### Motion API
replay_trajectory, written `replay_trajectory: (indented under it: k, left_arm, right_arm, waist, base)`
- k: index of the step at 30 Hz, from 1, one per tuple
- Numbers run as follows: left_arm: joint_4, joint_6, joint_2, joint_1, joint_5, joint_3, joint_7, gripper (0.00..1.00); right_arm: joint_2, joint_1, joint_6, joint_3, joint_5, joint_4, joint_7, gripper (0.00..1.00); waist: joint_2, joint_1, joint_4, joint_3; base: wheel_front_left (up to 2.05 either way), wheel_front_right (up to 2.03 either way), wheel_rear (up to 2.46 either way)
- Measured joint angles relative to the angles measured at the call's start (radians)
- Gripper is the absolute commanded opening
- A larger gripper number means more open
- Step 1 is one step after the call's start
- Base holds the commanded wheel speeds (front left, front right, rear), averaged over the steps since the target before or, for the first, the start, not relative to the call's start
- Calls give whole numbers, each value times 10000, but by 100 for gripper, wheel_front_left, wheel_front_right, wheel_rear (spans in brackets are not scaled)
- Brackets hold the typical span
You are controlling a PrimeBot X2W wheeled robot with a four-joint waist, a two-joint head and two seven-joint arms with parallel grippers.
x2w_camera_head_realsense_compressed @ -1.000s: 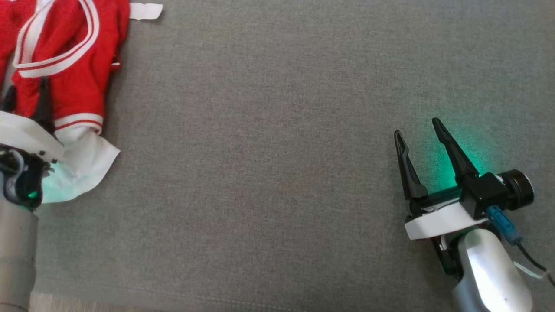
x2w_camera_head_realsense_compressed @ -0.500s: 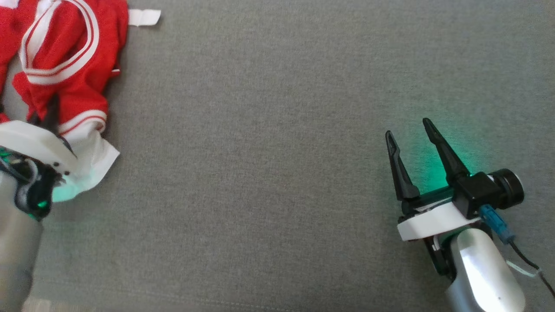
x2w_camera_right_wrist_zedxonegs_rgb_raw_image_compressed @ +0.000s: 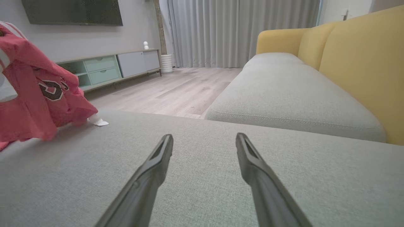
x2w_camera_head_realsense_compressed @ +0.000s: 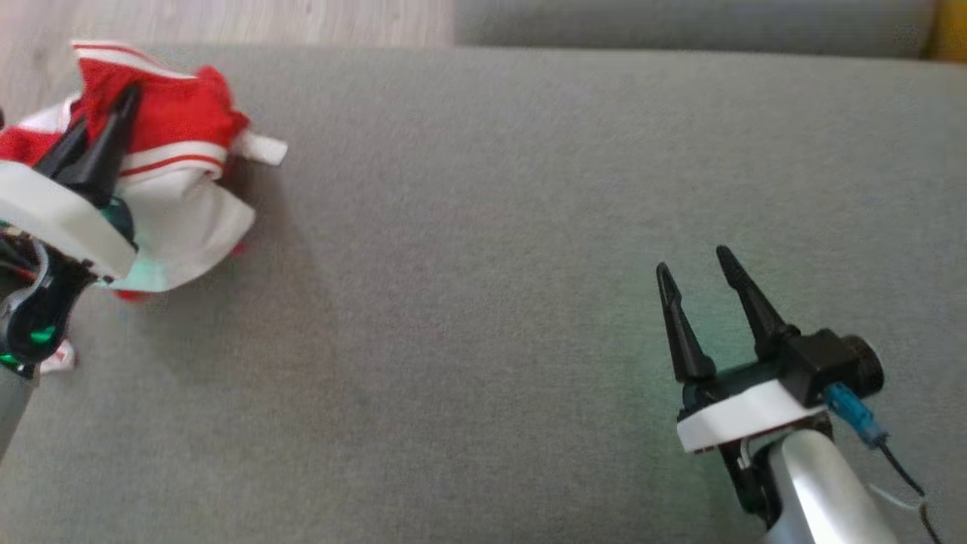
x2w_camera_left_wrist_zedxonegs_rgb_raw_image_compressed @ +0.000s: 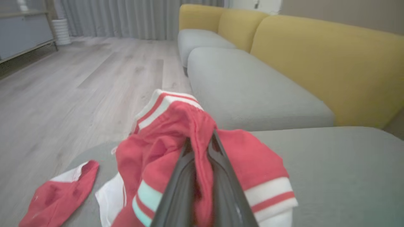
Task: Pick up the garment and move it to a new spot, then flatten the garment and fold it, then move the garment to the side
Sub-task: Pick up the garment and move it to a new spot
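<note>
The garment (x2w_camera_head_realsense_compressed: 170,140) is a red jersey with white striped trim, bunched at the far left of the grey cushion (x2w_camera_head_realsense_compressed: 483,227). My left gripper (x2w_camera_head_realsense_compressed: 125,102) is shut on a fold of it and holds it lifted, the cloth draping over the fingers (x2w_camera_left_wrist_zedxonegs_rgb_raw_image_compressed: 189,164). Part of the jersey (x2w_camera_left_wrist_zedxonegs_rgb_raw_image_compressed: 60,195) trails on the cushion at the lower left of the left wrist view. The hanging jersey (x2w_camera_right_wrist_zedxonegs_rgb_raw_image_compressed: 34,97) shows a dark letter print. My right gripper (x2w_camera_head_realsense_compressed: 695,261) hovers open over bare cushion at the lower right, its fingers (x2w_camera_right_wrist_zedxonegs_rgb_raw_image_compressed: 157,157) apart and holding nothing.
The cushion's far edge (x2w_camera_head_realsense_compressed: 529,47) runs along the top, with wooden floor (x2w_camera_head_realsense_compressed: 227,19) beyond it. A grey and yellow sofa (x2w_camera_right_wrist_zedxonegs_rgb_raw_image_compressed: 315,78) stands to the right. A low cabinet (x2w_camera_right_wrist_zedxonegs_rgb_raw_image_compressed: 110,67) lines the far wall.
The left gripper has lifted the jersey off the cushion, and the cloth now hangs bunched from it. The head view has tilted up, showing the cushion's far edge. The right gripper stays open.
</note>
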Motion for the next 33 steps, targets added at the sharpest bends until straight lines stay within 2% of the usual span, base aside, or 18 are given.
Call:
replay_trajectory:
  k: [1,5,10,19,26,29,33]
  left_arm:
    - [0,0,0,0,0,0,0,0]
    - [-1442,0,268,20,-487,-268,311,0]
    - [-3039,4,182,70,-1131,-416,483,0]
    - [-4847,197,-1032,99,-1676,-1110,746,0]
    - [-4424,267,-2038,76,-1774,-1618,631,0]
    - [-3553,267,-2443,77,-1503,-1988,443,0]
    - [-1634,278,-2961,131,-621,-2535,-171,0]
  right_arm:
    - [0,0,0,0,0,0,0,100]
    - [15,210,0,82,293,-25,0,100]
    - [21,302,0,242,403,-148,0,100]
    - [36,317,0,644,792,-493,0,100]
    - [36,-75,0,844,1016,-744,0,100]
    - [36,-137,0,817,1016,-798,0,100]
    - [36,-188,0,779,1016,-800,0,100]
  waist:
    - [0,0,0,0]
    - [0,0,-387,-490]
    - [0,0,-955,-782]
    - [0,3,-1955,-579]
    - [0,3,-2691,-141]
    - [0,4,-2902,69]
    - [0,3,-3095,325]
  base:
    - [0,0,0]
    - [0,0,0]
    - [0,0,0]
    - [0,0,0]
    - [0,0,0]
    - [0,0,0]
    - [0,0,0]
